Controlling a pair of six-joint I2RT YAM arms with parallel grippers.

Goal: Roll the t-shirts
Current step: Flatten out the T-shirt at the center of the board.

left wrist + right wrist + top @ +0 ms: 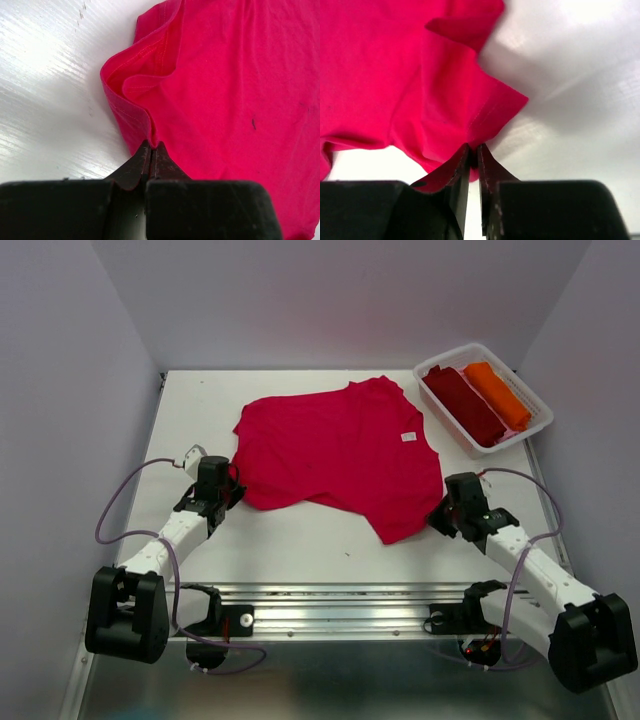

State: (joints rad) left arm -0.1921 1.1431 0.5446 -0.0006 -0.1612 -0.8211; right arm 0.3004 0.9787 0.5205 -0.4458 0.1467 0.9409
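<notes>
Underneath, white table (pixel 300 550): smooth, glossy, bare on the near side of both pincers, hemmed by plain walls (pixel 120 310) left, right and beyond. Spread flat on it, red tee (pixel 340 450), reaching from left pincer (pixel 151 148) across to right pincer (pixel 474 148), broader side to side than front to back, so long axis running from one pincer to the other; collar end not told for sure. Neither arm nearer: one at each near corner, cloth lying ahead of both. Farther off, beyond right pincer and well apart from it, basket (pixel 541 426) with maroon tee (pixel 465 405) and orange tee (pixel 497 392) rolled side by side. Left pincer clamped tight on the tee's edge, an open hemmed fold (pixel 145 75) just ahead of the tips. Right pincer narrowed to a slit, stitched hem corner (pixel 502 107) just ahead, cloth drawn to a peak at the tips, so judged a pinch, not a mere touch. Likely needed next: both corners lifted and carried forward together at even pace, to land the fold straight; slick surface, so cloth apt to slide.
</notes>
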